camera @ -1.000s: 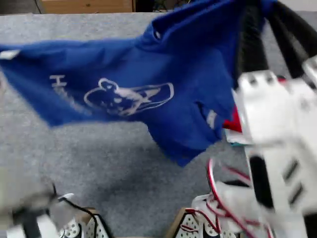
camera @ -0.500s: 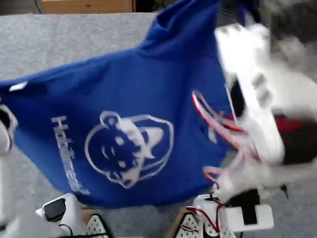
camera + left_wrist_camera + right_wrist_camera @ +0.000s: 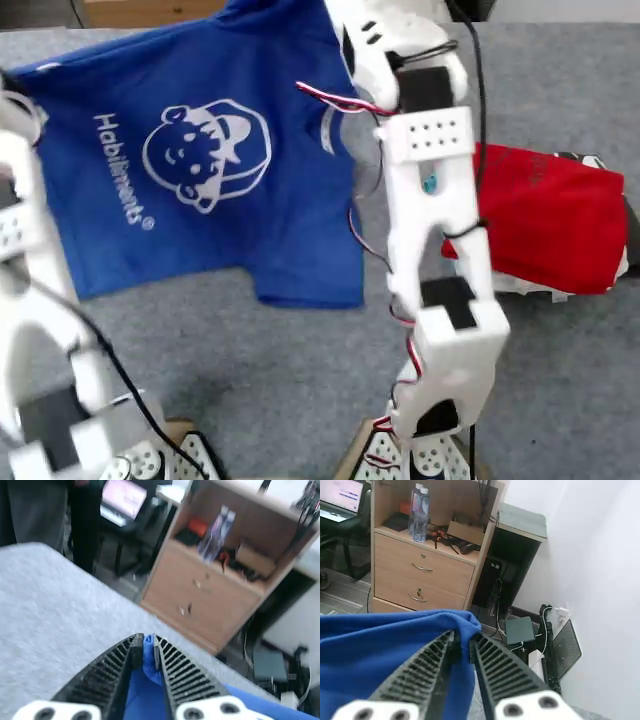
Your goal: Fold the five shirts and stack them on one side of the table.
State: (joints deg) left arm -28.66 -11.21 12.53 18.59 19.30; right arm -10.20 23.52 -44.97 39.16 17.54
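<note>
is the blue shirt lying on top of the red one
No, the blue shirt is spread out apart from the red shirt, with an arm between them.

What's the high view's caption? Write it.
Two white arms hold a blue printed shirt over grey table beside folded red shirt.

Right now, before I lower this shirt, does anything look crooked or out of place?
The blue shirt sits askew: its print tilts and its near edge steps lower on one side. The left end effector and right end effector each pinch its cloth. Beneath the red shirt, a pale layer pokes out.
</note>
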